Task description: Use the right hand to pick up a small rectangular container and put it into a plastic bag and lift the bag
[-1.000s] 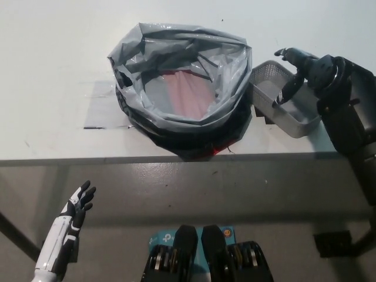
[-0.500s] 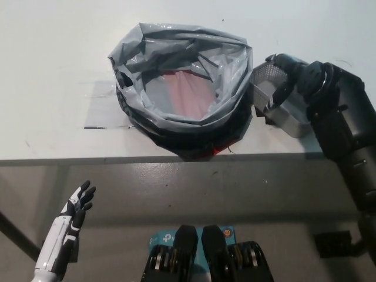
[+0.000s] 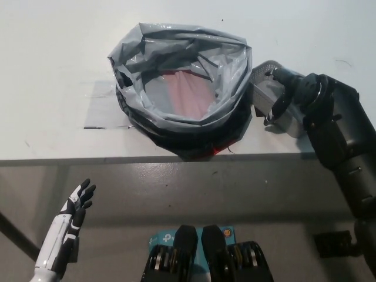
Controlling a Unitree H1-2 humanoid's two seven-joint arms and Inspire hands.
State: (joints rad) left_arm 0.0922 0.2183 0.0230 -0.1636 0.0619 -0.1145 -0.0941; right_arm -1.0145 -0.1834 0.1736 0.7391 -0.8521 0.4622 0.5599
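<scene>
Down in the bottom left corner the white left robot hand point(image 3: 78, 205) hangs below the edge of the worktop point(image 3: 53, 70). Its dark fingers are spread apart and it holds nothing.

The worktop is pale and smooth. A strip of clear tape point(image 3: 100, 106) lies flat on it, just left of the bag.

In the middle sits the plastic bag point(image 3: 182, 88). It is grey, thin and shiny, with lots of crinkles. Its mouth is wide open and the sides are rolled down into a round ring. Inside you can see something flat and reddish point(image 3: 185, 94). It is too dim to tell what it is. The bottom of the bag looks black, with a tiny bit of red near the front edge.

Just right of the bag is the small rectangular container point(image 3: 265, 88). It is a silvery tray with little holes along its rim. It is close beside the bag, not in it. The black right robot hand point(image 3: 288, 94) lies over it, with fingers held open above it, and hides most of it. The tray is not gripped yet. The thick black arm runs down to the bottom right.
</scene>
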